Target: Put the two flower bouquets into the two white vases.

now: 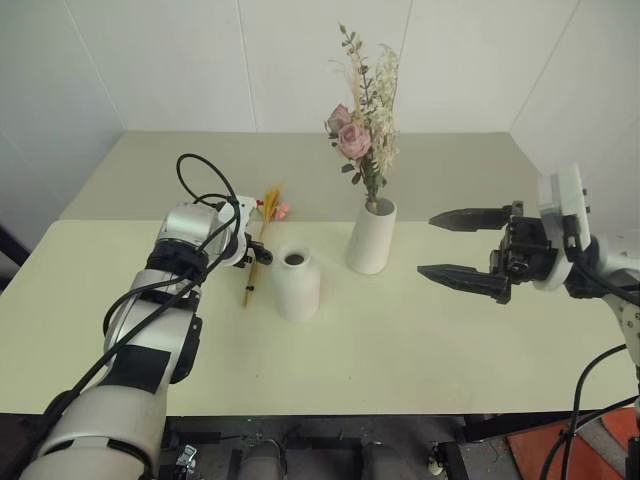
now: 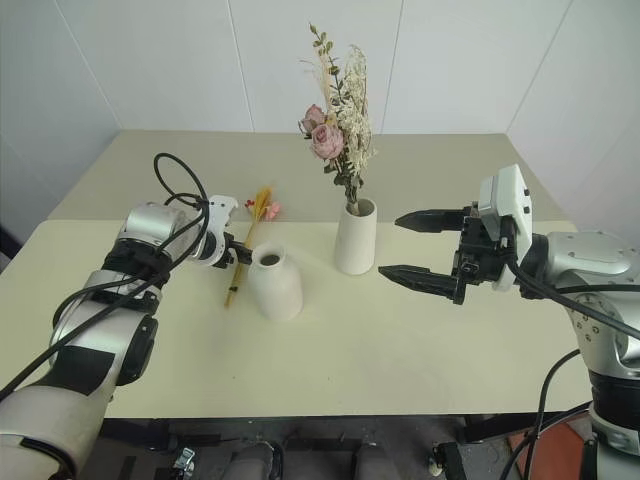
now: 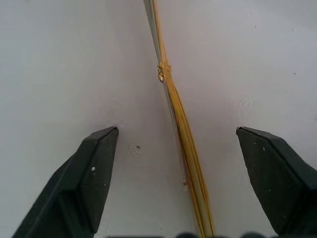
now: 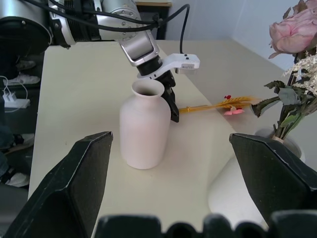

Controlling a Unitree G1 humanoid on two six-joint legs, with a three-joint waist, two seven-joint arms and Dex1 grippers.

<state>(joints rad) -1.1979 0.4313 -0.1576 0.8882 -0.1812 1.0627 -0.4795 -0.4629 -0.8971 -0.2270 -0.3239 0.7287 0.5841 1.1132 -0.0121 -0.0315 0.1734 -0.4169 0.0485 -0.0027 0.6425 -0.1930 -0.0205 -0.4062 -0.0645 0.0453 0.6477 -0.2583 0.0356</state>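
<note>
Your left gripper (image 3: 177, 168) hangs low over the slim yellow-orange bunch (image 1: 262, 235), which lies flat on the worktop (image 1: 420, 330) just beside the squat bottle-shaped vase (image 1: 297, 284). Its fingers (image 3: 84, 183) are spread with nothing between them but the stems: in the left wrist view the bound stalks run up the gap, nearer one finger than the other, touching neither.

The chief risk is here. The stalks are thin and lie against the surface, so if you close too high you will pinch air, and if you come down too hard the tips will scrape the worktop and skid the bunch aside. Because the stems sit off-centre, closing may also roll or sweep them instead of trapping them. The squat vase stands close to your wrist in the right wrist view; a careless lift or swing could knock it over. Its dark mouth is narrow, so a bunch held askew will likely catch on the rim.

Further right, the rose bouquet (image 1: 362, 125) already stands upright in the taller tapered vase (image 1: 371, 237).

Your right gripper (image 1: 462, 245) hovers near that vase, off the worktop, fingers released and empty, pointing toward it. Keep it clear; a drift inward could tip it.
</note>
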